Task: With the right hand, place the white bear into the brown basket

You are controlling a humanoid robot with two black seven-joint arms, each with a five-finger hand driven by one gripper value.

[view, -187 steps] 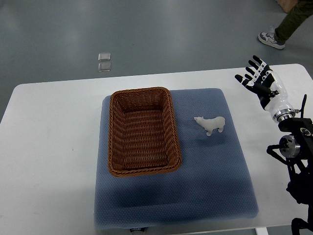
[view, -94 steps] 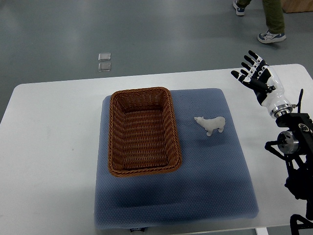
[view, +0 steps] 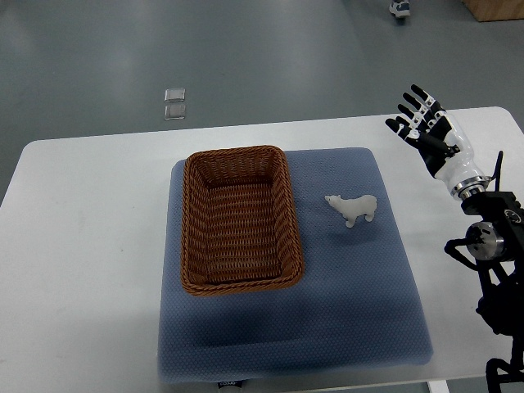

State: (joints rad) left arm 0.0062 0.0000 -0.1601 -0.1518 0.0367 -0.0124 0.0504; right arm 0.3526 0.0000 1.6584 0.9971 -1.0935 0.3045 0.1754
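A small white bear (view: 353,209) stands on the blue mat (view: 344,286), to the right of the brown wicker basket (view: 240,219). The basket is rectangular and holds nothing. My right hand (view: 419,121) is raised over the table's far right corner, well to the right of and beyond the bear. Its fingers are spread and it holds nothing. The left arm does not show.
The blue mat lies on a white table (view: 82,246). A person's shoe (view: 399,7) shows on the grey floor at the top edge. Two small square plates (view: 174,104) sit in the floor beyond the table.
My right hand has drifted slightly left and away from me, staying open. The person on the floor behind has walked almost out of view. The bear and basket have not moved.
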